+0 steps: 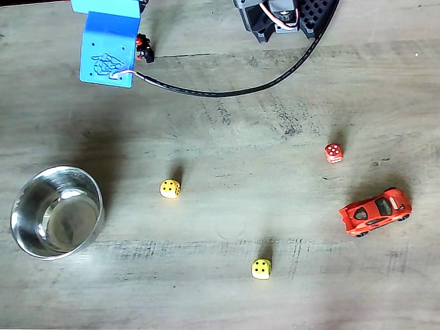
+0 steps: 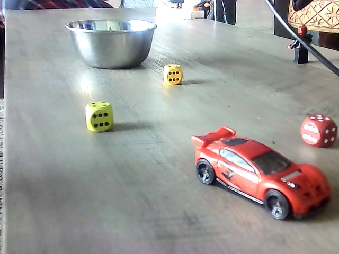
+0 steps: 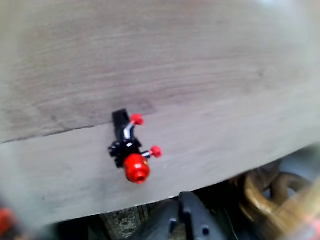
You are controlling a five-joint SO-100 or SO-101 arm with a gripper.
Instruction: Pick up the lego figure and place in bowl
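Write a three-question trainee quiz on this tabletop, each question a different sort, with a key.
1. True or false: the lego figure already lies inside the bowl.
2. Multiple choice: how many dice sit on the table in the top-down fixed view? A) one B) two C) three
3. Fill in: in that fixed view, the toy car sits at the table's ____ side, opposite the bowl.

Key:
1. False; it stands on the table near the far edge, by the blue arm part.
2. C: two yellow dice and one red die.
3. right
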